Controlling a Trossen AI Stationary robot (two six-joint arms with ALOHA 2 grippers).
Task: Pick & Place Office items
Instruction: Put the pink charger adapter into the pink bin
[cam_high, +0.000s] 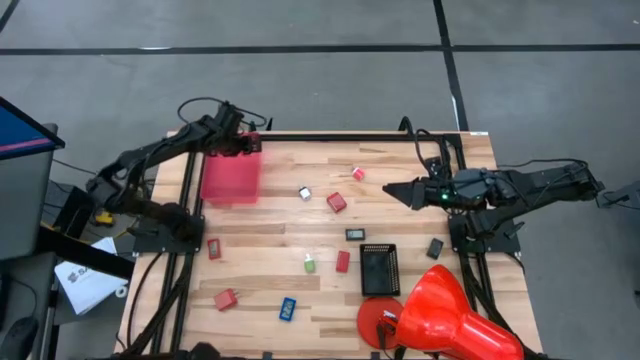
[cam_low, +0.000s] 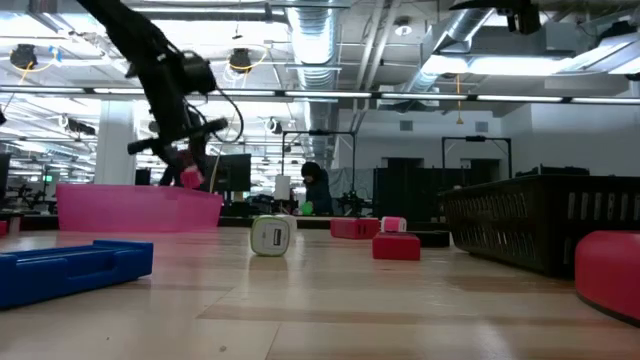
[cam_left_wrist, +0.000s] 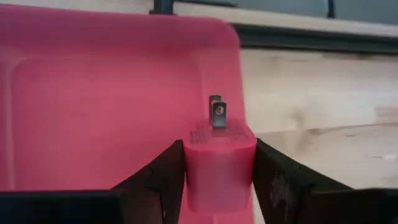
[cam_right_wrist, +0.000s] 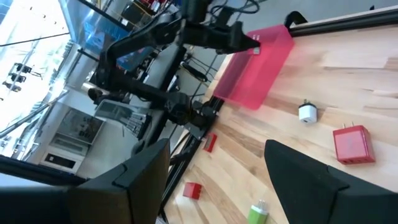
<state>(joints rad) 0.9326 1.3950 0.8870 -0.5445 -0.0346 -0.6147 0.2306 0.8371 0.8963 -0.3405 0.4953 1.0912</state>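
Observation:
My left gripper (cam_high: 250, 145) is shut on a red plug block (cam_left_wrist: 219, 158) with two metal prongs, over the far right corner of the pink bin (cam_high: 230, 178); the low view shows it above the bin's wall (cam_low: 140, 208). My right gripper (cam_high: 393, 190) is open and empty (cam_right_wrist: 217, 186), above the table's right middle. Loose items lie flat on the wood: red blocks (cam_high: 336, 202) (cam_high: 357, 173) (cam_high: 343, 261), a white piece (cam_high: 304, 193), a green-white one (cam_high: 310, 264), a blue one (cam_high: 288, 309) and black ones (cam_high: 356, 234). My left gripper pinches the red plug block by its two opposite sides (cam_left_wrist: 189, 168) between its two fingers. The prongs (cam_left_wrist: 216, 112) point away from the gripper, along the fingers. The fingers slant downward toward the bin. The block is lifted clear above the bin's floor.
A black rectangular tray (cam_high: 379, 268) and a big red cone-shaped object (cam_high: 440, 315) stand at the near right. Two more red blocks (cam_high: 213, 249) (cam_high: 225, 298) lie near the left edge. A person shows far behind the table (cam_low: 318, 185).

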